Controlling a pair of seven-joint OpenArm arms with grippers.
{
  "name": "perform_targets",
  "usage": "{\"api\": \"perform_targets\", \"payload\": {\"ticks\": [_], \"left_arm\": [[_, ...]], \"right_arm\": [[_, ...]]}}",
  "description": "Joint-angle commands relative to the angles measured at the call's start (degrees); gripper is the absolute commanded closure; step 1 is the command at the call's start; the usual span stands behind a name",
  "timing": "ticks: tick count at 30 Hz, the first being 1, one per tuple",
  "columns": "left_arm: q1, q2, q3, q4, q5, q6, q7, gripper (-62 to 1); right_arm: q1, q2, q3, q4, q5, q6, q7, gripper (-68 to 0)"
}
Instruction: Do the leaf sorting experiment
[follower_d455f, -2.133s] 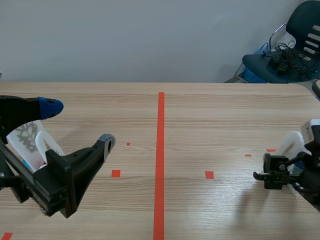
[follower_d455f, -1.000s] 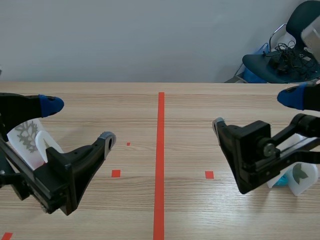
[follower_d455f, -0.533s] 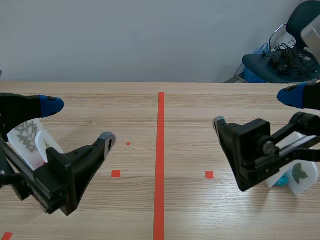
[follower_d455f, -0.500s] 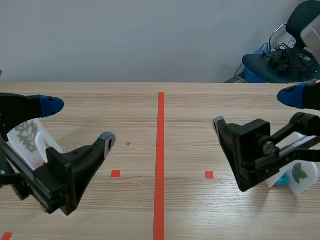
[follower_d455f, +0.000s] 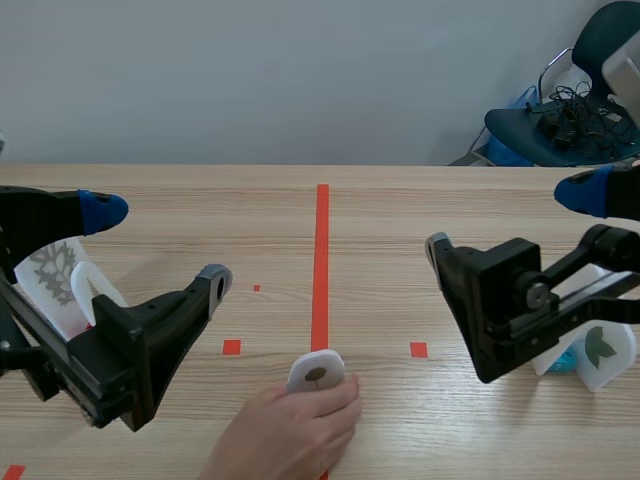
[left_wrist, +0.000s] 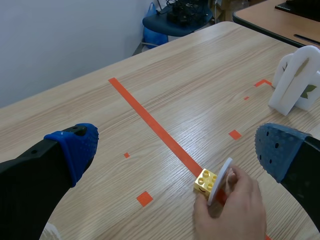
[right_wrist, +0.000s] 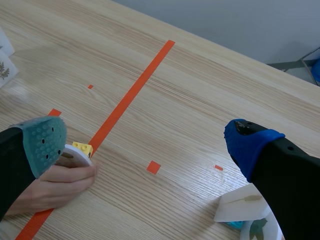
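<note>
A person's hand (follower_d455f: 285, 435) holds a white leaf card (follower_d455f: 316, 372), mounted on a yellow brick (left_wrist: 205, 181), on the centre tape (follower_d455f: 321, 260) of the worktop (follower_d455f: 420, 210) — likely your next piece to sort. Your left hand (follower_d455f: 157, 247) and right hand (follower_d455f: 510, 220) hover either side, both spread wide, empty — ready to take it.

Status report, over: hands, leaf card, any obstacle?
Left hand open, right hand open, both empty. Leaf card on centre line. Person's hand holding it: wait.
</note>
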Motion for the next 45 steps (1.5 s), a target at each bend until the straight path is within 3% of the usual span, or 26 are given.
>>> {"api": "perform_targets", "payload": {"ticks": [1,14,17,23,31,39,44,45], "left_arm": [[-0.02,-0.02,-0.11,0.66,-0.57,0.07,-0.83,-62.3],[-0.02,-0.04,-0.11,0.55,-0.55,0.09,-0.72,-62.3],[-0.02,-0.2,-0.11,0.55,-0.55,0.0,-0.72,-62.3],[0.0,-0.17,-0.11,0.57,-0.55,-0.26,-0.55,-62.3],[-0.02,-0.17,-0.11,0.57,-0.55,-0.37,-0.57,-62.3],[-0.02,-0.17,-0.11,0.57,-0.55,-0.37,-0.57,-62.3],[-0.02,-0.17,-0.11,0.57,-0.55,-0.37,-0.57,-62.3],[-0.02,-0.17,-0.11,0.57,-0.55,-0.37,-0.57,-62.3]], "right_arm": [[0.5,0.13,0.63,0.02,0.26,-0.2,0.85,-67.9],[1.01,0.15,0.5,-0.15,0.24,0.11,0.48,-67.9],[2.4,0.15,-1.7,-2.21,0.26,0.24,0.61,-67.9],[9.42,-0.28,-11.13,-14.12,-1.05,0.24,3.28,-67.9],[19.08,-2.36,-24.44,-30.1,-10.75,0.22,8.92,-67.9],[26.67,-5.27,-31.15,-44.87,-14.32,0.24,13.16,-67.9],[29.44,-6.73,-34.36,-49.59,-17.03,0.22,14.43,-67.8],[29.77,-6.95,-34.8,-50.29,-17.38,0.22,14.45,-65.2]]}}
